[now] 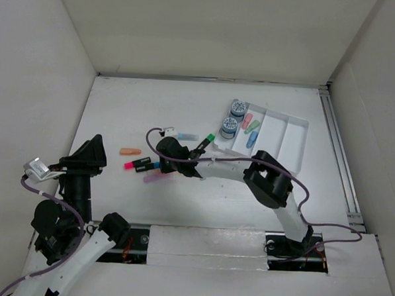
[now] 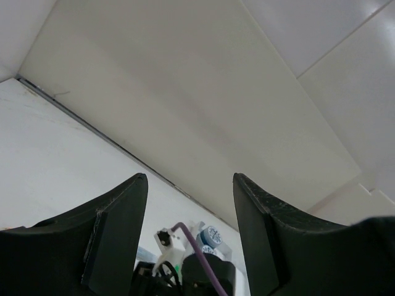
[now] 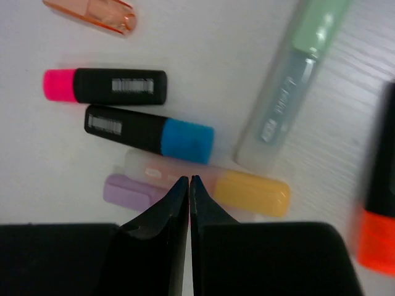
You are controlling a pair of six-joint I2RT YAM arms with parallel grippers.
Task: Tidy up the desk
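**Several pens loose, right jaws closed on nothing**

Several pens lie in a cluster mid-surface (image 1: 120,104), the wide white top that spreads under everything between the white walls. The right wrist view shows a pink-capped black highlighter (image 3: 105,85), a blue-capped one (image 3: 148,129) just below it, a yellow-capped pastel pen (image 3: 247,191) touching a lilac pen (image 3: 126,188), a pale green pen (image 3: 296,86), an orange-ended black marker (image 3: 378,203) and a translucent orange pen (image 3: 89,12). The compartmented tray (image 1: 292,136) to the far right already holds pastel pens and two round rolls (image 1: 237,108).

The step in hand looks like picking the next pen for the tray. The right jaws hang over the yellow-capped and lilac pair, fingertips (image 3: 176,197) pressed together with nothing between them. The left jaws stand wide apart and empty, raised at the left and facing the back wall.

The next move calls for parting the right jaws, straddling one barrel crosswise and lowering. The neighbours lie close, so a finger may catch two.
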